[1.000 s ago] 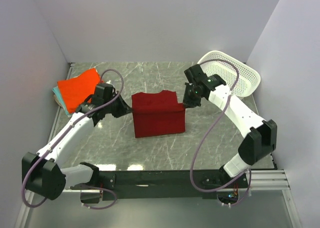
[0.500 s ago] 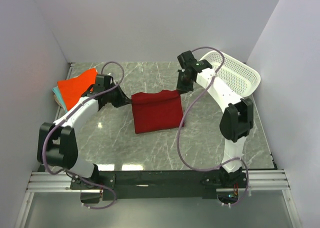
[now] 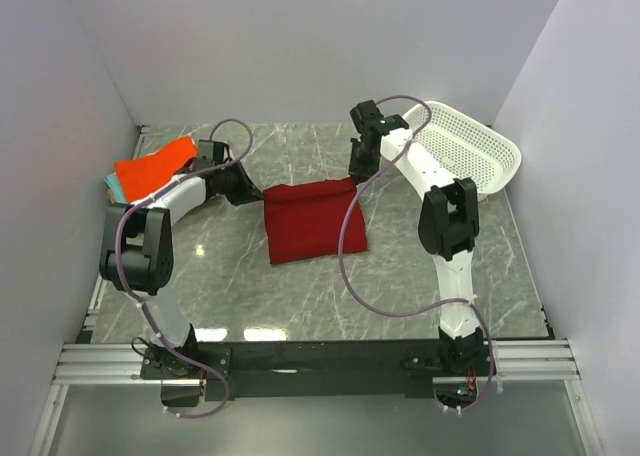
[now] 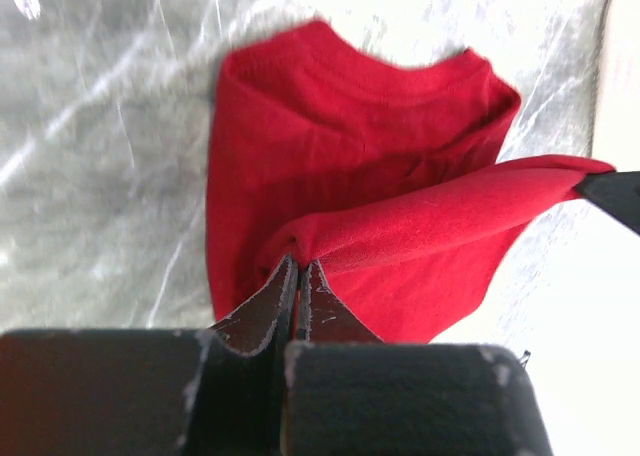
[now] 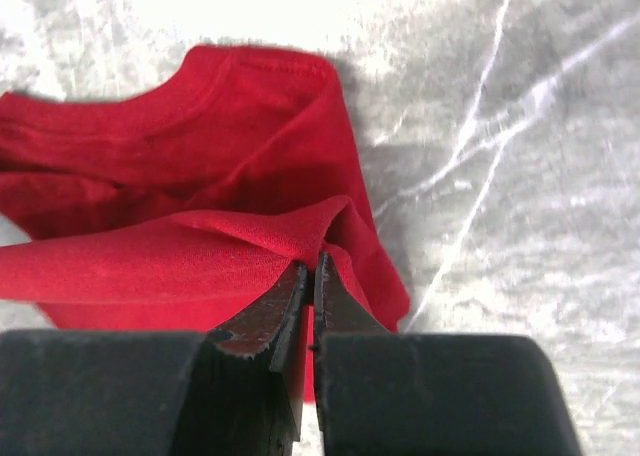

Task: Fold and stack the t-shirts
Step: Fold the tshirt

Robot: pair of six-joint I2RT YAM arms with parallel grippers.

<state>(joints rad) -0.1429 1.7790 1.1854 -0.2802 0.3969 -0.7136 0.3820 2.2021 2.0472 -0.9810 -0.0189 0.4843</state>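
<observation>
The dark crimson red t-shirt (image 3: 312,221) lies half folded in the middle of the table, its far edge lifted. My left gripper (image 3: 255,195) is shut on its far left corner; in the left wrist view the gripper (image 4: 298,269) pinches a fold of the red cloth (image 4: 400,226). My right gripper (image 3: 356,174) is shut on the far right corner; in the right wrist view the gripper (image 5: 312,266) pinches the cloth (image 5: 180,246). The orange t-shirt (image 3: 150,169) lies on the folded stack at the far left, with a teal edge (image 3: 110,184) under it.
A white perforated basket (image 3: 465,151) leans at the far right against the wall. Grey walls close in the left, back and right sides. The marble table (image 3: 400,276) runs to a black rail at the near edge.
Both grippers have carried the shirt's held edge away from me toward the back of the table, laying the upper layer over the lower. The shirt now looks flatter and smaller.
</observation>
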